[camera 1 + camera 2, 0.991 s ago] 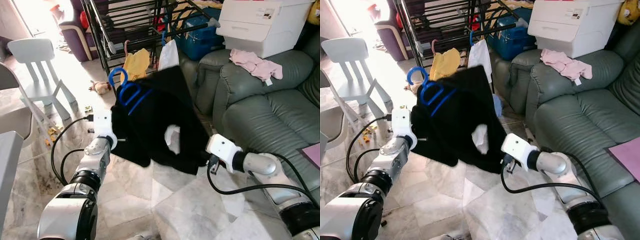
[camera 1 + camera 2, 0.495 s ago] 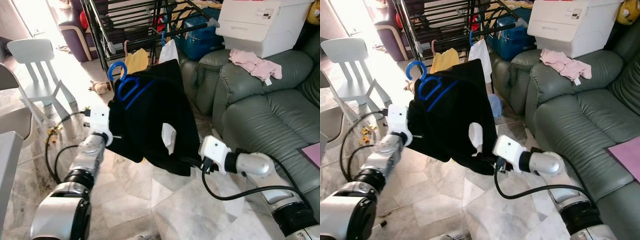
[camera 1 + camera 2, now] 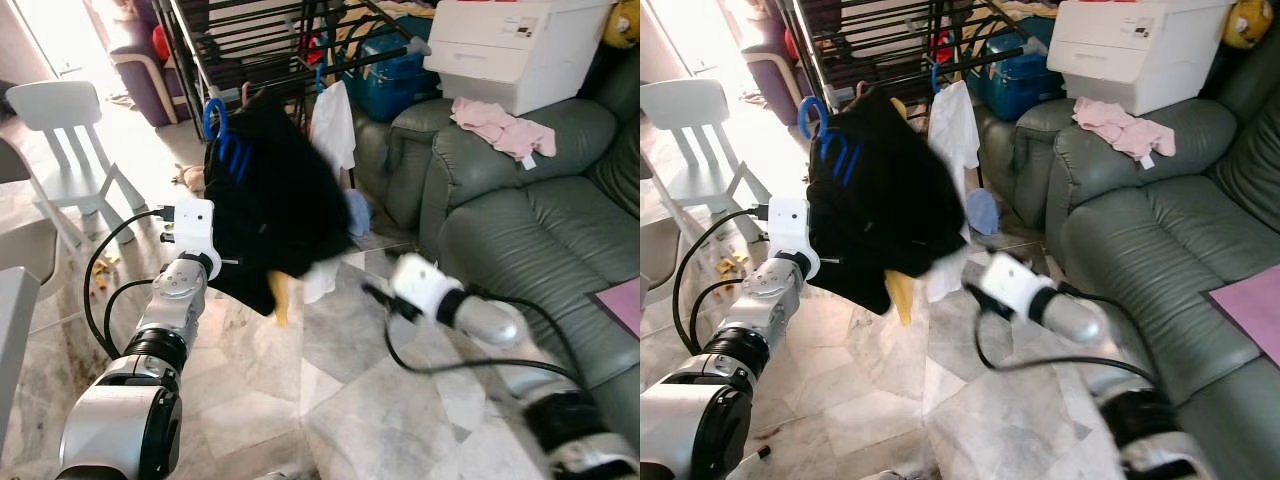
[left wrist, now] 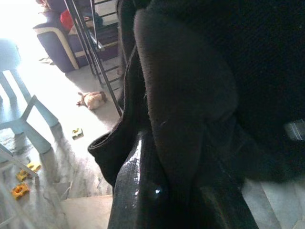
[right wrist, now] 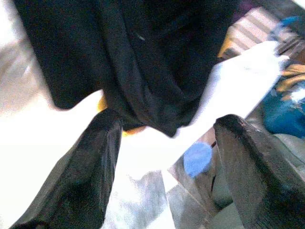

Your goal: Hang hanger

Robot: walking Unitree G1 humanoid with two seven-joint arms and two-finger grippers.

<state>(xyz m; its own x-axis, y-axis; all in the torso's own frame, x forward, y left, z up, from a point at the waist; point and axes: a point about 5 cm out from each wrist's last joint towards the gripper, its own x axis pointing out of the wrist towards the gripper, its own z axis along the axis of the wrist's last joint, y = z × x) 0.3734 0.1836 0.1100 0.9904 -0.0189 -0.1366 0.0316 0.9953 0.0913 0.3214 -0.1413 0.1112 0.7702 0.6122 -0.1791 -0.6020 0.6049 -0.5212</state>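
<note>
Your left tool (image 3: pixel 215 262) is buried in the black garment (image 3: pixel 275 205), so I cannot tell its grip. The blue hanger (image 3: pixel 218 135) pokes out at the top, near the drying rack (image 3: pixel 300 60). The cloth is limp and swings; hold the stiff hanger. Your right tool (image 5: pixel 167 143) hangs apart, empty.

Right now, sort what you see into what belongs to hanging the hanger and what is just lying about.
For the job:
- blue hanger
- black garment on it
- drying rack
- left claw, buried in the garment
- right claw, open, off the garment

Lying about:
- pink clothes on the sofa
- white chair
- small toy on the floor
</note>
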